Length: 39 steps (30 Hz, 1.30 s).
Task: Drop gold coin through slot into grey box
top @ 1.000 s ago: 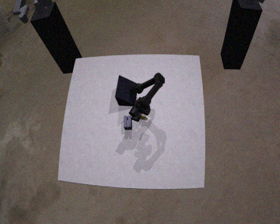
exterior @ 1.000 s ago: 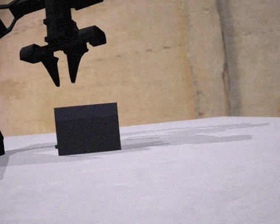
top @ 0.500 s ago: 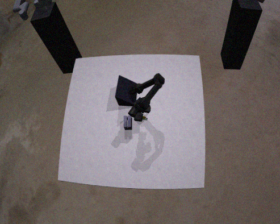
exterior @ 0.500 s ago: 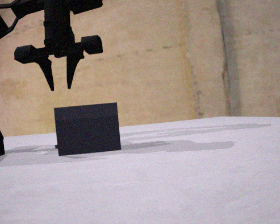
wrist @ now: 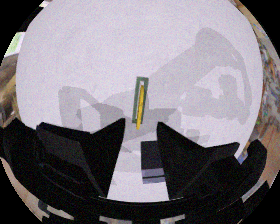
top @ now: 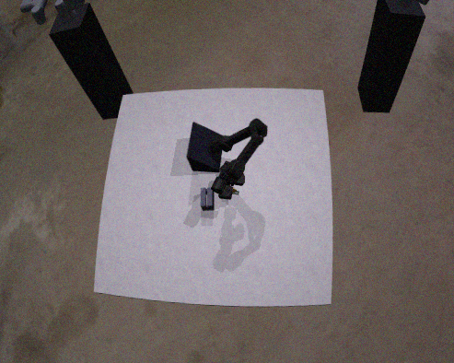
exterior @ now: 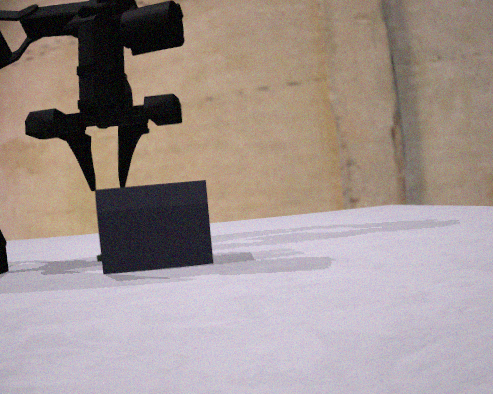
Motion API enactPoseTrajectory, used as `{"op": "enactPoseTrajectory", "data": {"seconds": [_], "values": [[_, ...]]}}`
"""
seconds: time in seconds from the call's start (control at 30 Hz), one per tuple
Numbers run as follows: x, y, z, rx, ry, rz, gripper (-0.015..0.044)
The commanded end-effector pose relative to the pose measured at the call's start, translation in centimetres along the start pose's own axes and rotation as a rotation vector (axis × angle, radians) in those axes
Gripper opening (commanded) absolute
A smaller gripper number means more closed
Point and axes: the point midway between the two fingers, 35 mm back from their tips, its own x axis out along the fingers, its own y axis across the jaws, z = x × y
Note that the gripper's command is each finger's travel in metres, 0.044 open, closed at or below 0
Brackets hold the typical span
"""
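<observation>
Seen from the top, your box [top: 207, 199] [exterior: 154, 230] [wrist: 152, 152] is on the left. It sits shut and flat on the table [top: 285, 230] [exterior: 334, 325] [wrist: 66, 50], with its slot facing up so the coin can drop in. Next comes the arm [top: 249, 151] [exterior: 101, 70], bent at the elbow, its wrist pointing down. Its fingers [top: 225, 190] [exterior: 108, 189] are apart with nothing in them, high over the table. On the right, your coin [top: 234, 190] [wrist: 141, 107] stands on edge in the holder [top: 237, 193] [wrist: 136, 102]. That leaves its flat sides free to pinch, and the fingers seem lined up for that. The slot runs crosswise to the coin, so you'll likely need to turn it later.
</observation>
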Motion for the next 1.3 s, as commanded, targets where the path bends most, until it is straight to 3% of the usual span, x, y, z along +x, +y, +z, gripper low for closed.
{"op": "enactPoseTrajectory", "data": {"seconds": [0.0,1.27], "values": [[0.7,0.0,0.0,0.002,-0.003,0.0,0.0161],[6.7,0.1,0.2,0.002,-0.007,0.0,0.0161]]}}
